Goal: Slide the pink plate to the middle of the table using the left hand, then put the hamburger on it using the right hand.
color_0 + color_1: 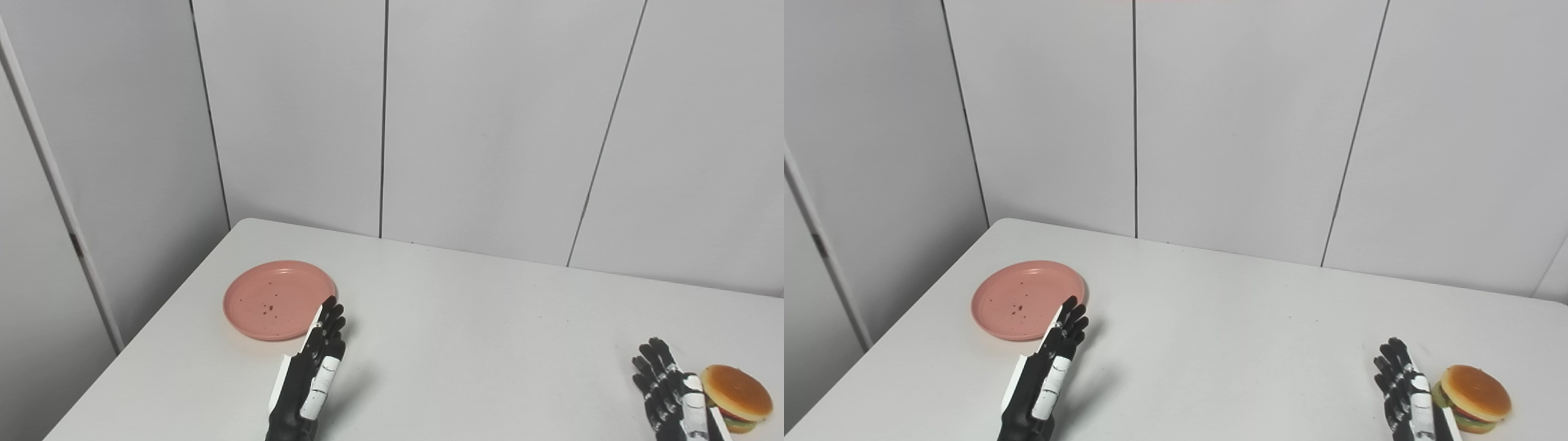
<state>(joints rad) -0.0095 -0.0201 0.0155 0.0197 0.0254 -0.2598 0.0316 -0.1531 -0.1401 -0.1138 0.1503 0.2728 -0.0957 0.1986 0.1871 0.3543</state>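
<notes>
While both arms come in from the near edge of the bench (pixel 465 318), the left robot hand (pixel 315 367) is the one that matters for the coming move: it stands on its edge with the fingers (pixel 331 318) stretched out straight and close together, holding nothing, and its tips reach the near right rim of the pink plate (pixel 272 297). Whether they really touch the rim or only overlap it in the view, I cannot tell. The plate lies flat, ahead and to the left of this hand, near the left edge of the bench, so the middle is to its right. I judge that the hand must first get to the far left side of the plate to push it. On the right, the right robot hand (pixel 1409 386) is also stretched and empty, and the hamburger (pixel 1473 398) sits upright just beside it, on its outer side.
</notes>
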